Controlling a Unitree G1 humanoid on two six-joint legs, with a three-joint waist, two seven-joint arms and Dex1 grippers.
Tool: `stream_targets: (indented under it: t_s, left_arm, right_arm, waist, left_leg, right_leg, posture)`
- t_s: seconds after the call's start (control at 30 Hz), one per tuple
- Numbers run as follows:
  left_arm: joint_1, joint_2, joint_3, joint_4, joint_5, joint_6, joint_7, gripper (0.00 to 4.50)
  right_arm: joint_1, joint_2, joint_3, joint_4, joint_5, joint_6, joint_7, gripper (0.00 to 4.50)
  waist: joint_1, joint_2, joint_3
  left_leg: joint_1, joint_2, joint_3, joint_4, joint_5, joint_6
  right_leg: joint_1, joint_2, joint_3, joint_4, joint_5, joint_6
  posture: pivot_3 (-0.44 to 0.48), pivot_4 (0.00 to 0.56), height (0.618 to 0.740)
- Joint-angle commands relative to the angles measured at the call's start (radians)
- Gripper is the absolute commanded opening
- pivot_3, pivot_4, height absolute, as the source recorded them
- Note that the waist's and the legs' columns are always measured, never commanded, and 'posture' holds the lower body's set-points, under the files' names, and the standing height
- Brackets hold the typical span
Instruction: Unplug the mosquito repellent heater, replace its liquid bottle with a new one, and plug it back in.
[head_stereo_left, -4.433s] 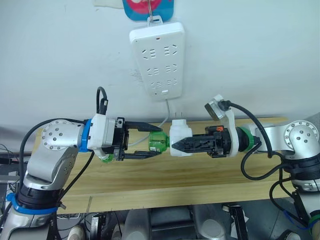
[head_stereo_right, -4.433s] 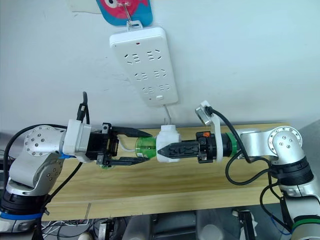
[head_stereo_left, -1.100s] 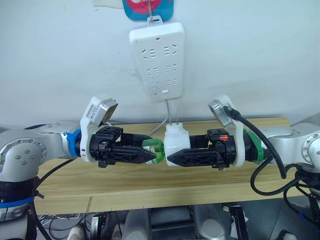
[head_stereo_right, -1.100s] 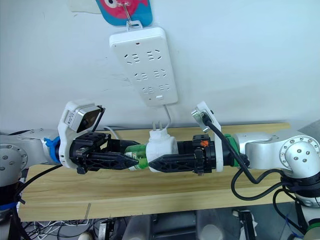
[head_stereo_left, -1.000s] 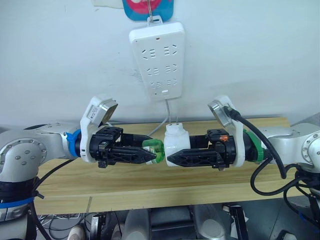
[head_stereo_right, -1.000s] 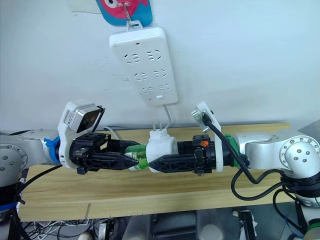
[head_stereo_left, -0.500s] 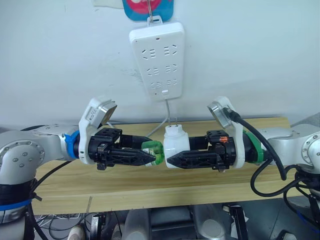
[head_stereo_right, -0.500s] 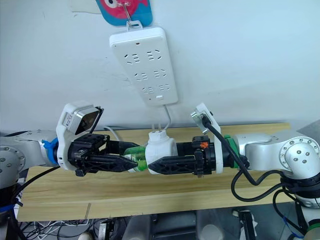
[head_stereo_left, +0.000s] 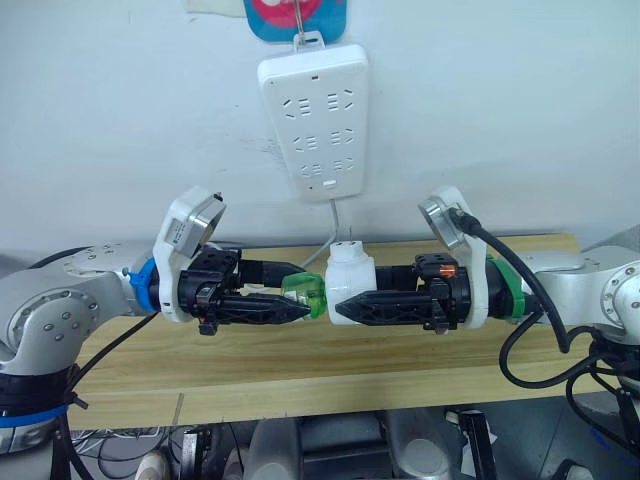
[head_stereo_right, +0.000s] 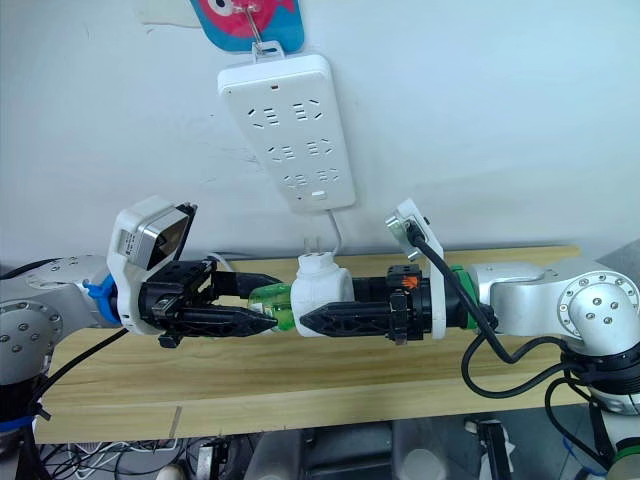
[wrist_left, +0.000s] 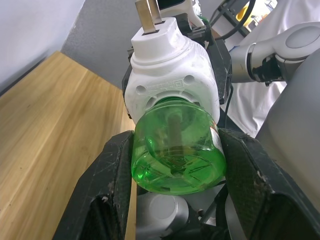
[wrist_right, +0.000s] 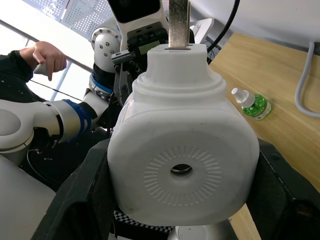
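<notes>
Mosquito repellent heater: light, rigid, smooth plastic, held above the wooden surface in right tool, flat sides clamped; left tool clamping its likely slippery green bottle.

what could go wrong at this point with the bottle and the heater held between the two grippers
1. The left gripper pinches the smooth round green bottle by its sides, so it may slip while turning instead of unscrewing.
2. The right gripper holds the rounded heater in mid-air above the wooden shelf; a loosened grip would likely drop it.
3. The prongs stick out bare and could be knocked against the power strip on the wall.
</notes>
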Motion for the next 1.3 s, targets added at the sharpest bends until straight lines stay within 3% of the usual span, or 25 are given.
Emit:
stream_targets:
  t_s: [0.03,0.3,0.5,0.67,0.83,1.0,1.17,1.3]
  left_arm:
    - [-0.026,-0.022,0.045,0.004,-0.125,0.051,0.049,2.25]
    - [0.009,0.019,0.03,-0.062,-0.061,0.036,-0.06,2.25]
    - [-0.003,0.004,0.031,-0.063,-0.088,0.044,-0.039,2.25]
    - [0.01,0.041,0.008,-0.045,0.015,0.026,-0.052,2.25]
    - [-0.015,0.06,-0.012,-0.044,-0.011,0.081,-0.033,2.25]
    - [-0.047,0.032,0.007,0.002,-0.115,0.156,0.034,2.25]
    - [-0.055,0.038,-0.012,0.006,-0.075,0.158,0.008,2.25]
    - [-0.021,0.035,-0.009,-0.017,0.01,0.083,-0.032,3.56]
  right_arm:
    - [-0.009,-0.007,-0.063,0.04,-0.026,-0.037,-0.022,3.05]
    - [-0.001,-0.027,-0.075,0.037,-0.067,0.009,0.089,3.05]
    - [-0.009,-0.022,-0.068,0.034,-0.1,0.033,0.157,3.05]
    - [-0.009,-0.029,-0.076,0.035,-0.11,0.036,0.165,3.05]
    - [-0.02,-0.024,-0.085,0.016,-0.094,0.017,0.129,3.05]
    - [-0.029,-0.012,-0.08,0.011,-0.074,0.005,0.105,3.05]
    - [-0.041,-0.007,-0.076,0.02,-0.042,-0.003,0.073,3.05]
    - [-0.05,-0.001,-0.074,0.027,-0.013,-0.011,0.046,3.05]
  waist:
    - [0.0,0.0,0.0]
    - [-0.001,0.0,0.0]
    - [0.0,0.0,0.0]
    - [0.0,0.0,0.0]
    - [0.0,0.0,0.0]
    - [-0.001,0.0,0.0]
    - [-0.001,0.0,0.0]
    - [-0.002,0.0,0.0]
  left_leg:
    - [0.0,0.0,0.0,0.0,0.0,0.0]
    - [0.0,0.0,0.0,0.0,0.0,0.0]
    - [0.0,0.0,0.0,0.0,0.0,0.0]
    - [0.0,0.0,0.0,0.0,0.0,0.0]
    - [0.0,0.0,0.0,0.0,0.0,0.0]
    - [0.0,0.0,0.0,0.0,0.0,0.0]
    - [0.0,0.0,0.0,0.0,0.0,0.0]
    - [0.0,0.0,0.001,0.0,0.0,0.0]
  right_leg:
    - [0.0,0.0,0.0,0.0,0.0,0.0]
    - [0.0,0.0,0.0,0.0,0.0,0.0]
    - [0.0,0.0,0.0,0.001,0.0,0.0]
    - [0.0,0.0,0.0,0.001,0.0,0.0]
    - [0.0,0.0,0.0,0.001,0.0,0.0]
    - [0.0,0.0,0.0,0.001,0.0,0.0]
    - [0.0,0.0,0.0,0.001,0.0,0.0]
    - [0.0,0.0,0.0,0.001,0.0,0.0]
  posture:
    - [-0.178,0.367,0.74]
    - [-0.178,0.361,0.74]
    - [-0.173,0.359,0.74]
    - [-0.169,0.356,0.74]
    - [-0.17,0.356,0.74]
    - [-0.18,0.36,0.74]
    - [-0.182,0.361,0.74]
    - [-0.178,0.36,0.74]
